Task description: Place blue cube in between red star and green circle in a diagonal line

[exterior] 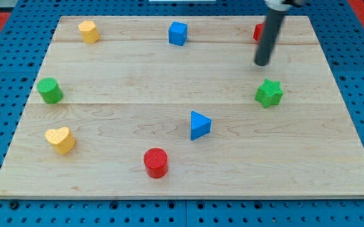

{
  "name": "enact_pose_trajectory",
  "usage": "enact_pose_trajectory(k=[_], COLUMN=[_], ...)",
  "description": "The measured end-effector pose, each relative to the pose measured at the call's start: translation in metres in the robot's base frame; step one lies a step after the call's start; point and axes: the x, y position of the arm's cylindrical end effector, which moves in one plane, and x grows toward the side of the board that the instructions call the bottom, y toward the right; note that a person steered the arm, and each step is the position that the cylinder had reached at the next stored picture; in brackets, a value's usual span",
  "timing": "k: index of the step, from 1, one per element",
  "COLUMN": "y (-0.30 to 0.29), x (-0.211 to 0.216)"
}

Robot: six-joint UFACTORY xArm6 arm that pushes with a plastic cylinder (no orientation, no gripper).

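My tip [262, 64] touches no block and pushes nothing. The blue cube [178, 33] sits near the board's top edge, at about ten o'clock from my tip, well apart.

bright even light, soft short shadows; my tip [262, 64] perhaps motion-blurred.

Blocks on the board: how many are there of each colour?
Yellow: 2, a pentagon-like block and a heart.
Blue: 2, a cube and a triangle.
Green: 2, a cylinder and a star.
Red: 2, a cylinder and a block mostly hidden behind my rod.
Total: 8
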Motion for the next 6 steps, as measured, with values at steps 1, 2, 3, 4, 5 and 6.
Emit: enact_pose_trajectory(k=[1, 2, 3, 4, 5, 6], y=[-0.034, -0.071, -0.113, -0.155, -0.151, -0.193], x=[-0.039, -0.093, -0.122, -0.078, -0.033, -0.035])
